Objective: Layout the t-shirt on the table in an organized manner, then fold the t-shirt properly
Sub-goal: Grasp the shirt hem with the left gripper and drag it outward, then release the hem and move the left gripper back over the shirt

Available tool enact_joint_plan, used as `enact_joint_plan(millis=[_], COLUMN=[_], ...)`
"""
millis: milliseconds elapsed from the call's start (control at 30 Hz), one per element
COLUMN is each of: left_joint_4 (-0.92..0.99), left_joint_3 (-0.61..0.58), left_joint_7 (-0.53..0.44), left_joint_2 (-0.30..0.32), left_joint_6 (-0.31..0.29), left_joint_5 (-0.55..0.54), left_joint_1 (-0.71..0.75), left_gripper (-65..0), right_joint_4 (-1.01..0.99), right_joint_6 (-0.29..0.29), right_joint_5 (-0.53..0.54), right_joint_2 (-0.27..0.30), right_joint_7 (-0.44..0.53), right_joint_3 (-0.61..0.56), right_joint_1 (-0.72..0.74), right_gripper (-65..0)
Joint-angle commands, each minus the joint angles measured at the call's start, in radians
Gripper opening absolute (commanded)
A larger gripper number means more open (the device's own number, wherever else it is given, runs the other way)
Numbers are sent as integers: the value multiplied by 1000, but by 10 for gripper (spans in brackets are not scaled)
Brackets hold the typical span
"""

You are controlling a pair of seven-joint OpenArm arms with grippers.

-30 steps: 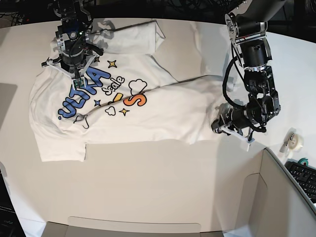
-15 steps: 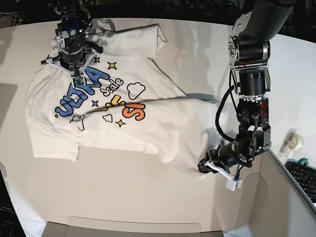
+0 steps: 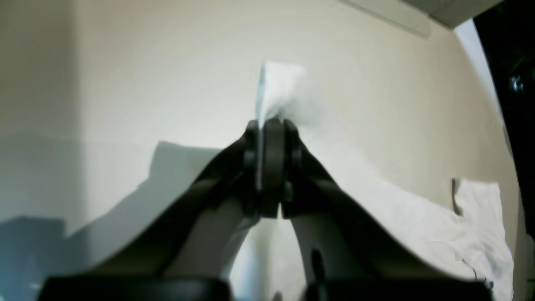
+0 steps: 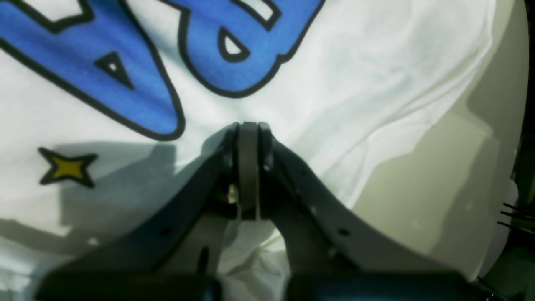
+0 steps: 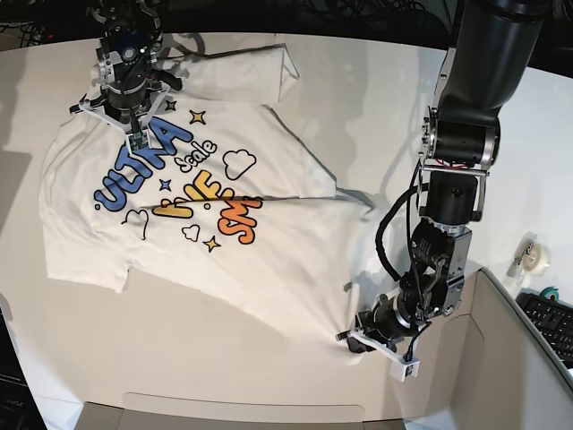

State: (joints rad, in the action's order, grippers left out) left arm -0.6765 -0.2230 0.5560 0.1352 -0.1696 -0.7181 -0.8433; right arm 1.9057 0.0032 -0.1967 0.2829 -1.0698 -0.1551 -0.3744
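White printed cloth t-shirt lies print-up on off-white bench, hem still creased. Left gripper jaws clamped on hem corner; right gripper jaws clamped near collar. Layout unfinished, folding not started.

Base view looks down from overhead; both wrist views sit close, sharing the t-shirt.

Looks like a robotics lab or office bench: wide white table; keyboard and tape roll at edge; cables behind.
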Motion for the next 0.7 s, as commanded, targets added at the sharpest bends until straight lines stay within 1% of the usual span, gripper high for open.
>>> enact_joint_plan(millis=[0, 67, 167, 233, 333, 433, 567, 600, 633, 667], left_joint_4=[-18, -16, -16, -16, -9, 14, 19, 19, 19, 22], left_joint_3=[0, -5, -8, -8, -9, -9, -11, -13, -13, -13], left_joint_7=[-37, -41, -61, -67, -69, -70, -103, -104, -104, -104], left_joint_2=[-6, -7, -39, -42, -75, -82, -101, -101, -102, -104], left_joint_6=[-9, -9, -9, -9, -9, -8, -8, -8, -8, -8], left_joint_5=[-15, -15, -15, -15, -13, -13, -11, -11, -11, -11], left_joint_1=[-70, -100, -123, -140, -159, -161, -159, -156, -153, -152], left_gripper=[-643, -643, -643, -643, -643, -643, -639, -626, -596, -552], right_joint_4=[-18, -18, -18, -18, -16, -16, -16, -16, -16, -16], right_joint_6=[21, 21, 21, 21, 21, 21, 21, 21, 21, 21], right_joint_5=[50, 50, 50, 50, 50, 50, 50, 50, 50, 50], right_joint_2=[6, 6, 14, 17, 20, 20, 20, 20, 20, 20], right_joint_7=[-117, -117, -117, -117, -117, -117, -117, -117, -117, -117], right_joint_3=[-1, -1, -1, -1, -1, -1, -1, -1, -1, -1], right_joint_1=[-28, -34, -34, -39, -47, -51, -62, -62, -62, -62], right_gripper=[-650, -650, -650, -650, -650, -650, -650, -650, -650, -650])
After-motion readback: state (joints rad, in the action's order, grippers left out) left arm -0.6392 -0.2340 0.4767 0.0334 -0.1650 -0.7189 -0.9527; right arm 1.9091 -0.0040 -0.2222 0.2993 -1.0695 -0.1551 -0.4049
